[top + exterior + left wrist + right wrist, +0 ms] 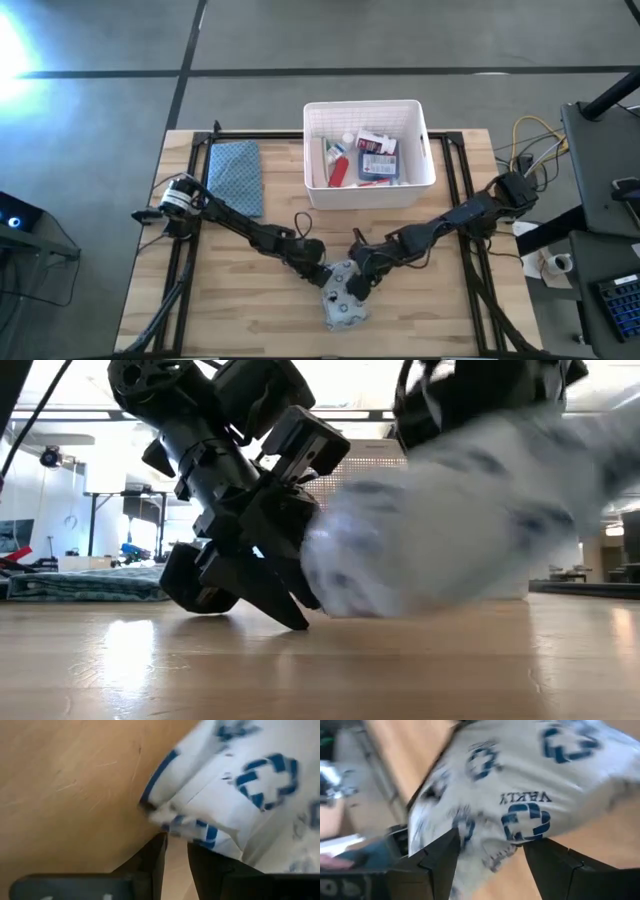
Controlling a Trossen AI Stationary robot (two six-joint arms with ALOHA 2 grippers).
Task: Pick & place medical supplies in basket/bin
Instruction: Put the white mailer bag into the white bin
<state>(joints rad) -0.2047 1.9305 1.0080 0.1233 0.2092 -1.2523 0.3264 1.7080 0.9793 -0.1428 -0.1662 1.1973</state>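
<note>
high view: pale wooden worktop (230,310), large white lattice-walled plastic tub (420,160) at its far edge, silvery pouch with blue cross marks (343,300) near the front edge. right gripper (358,287) straddles it half-spread; left gripper (320,278) nearly closed at its edge. lift evenly, clearing the rim. grip contact hidden.

A: What sits on the wooden tabletop (240,320)?
B: A white basket (368,190) at the far edge, a folded blue-grey cloth (235,175) far left, a blue-printed white pouch (342,298) near the front
</note>
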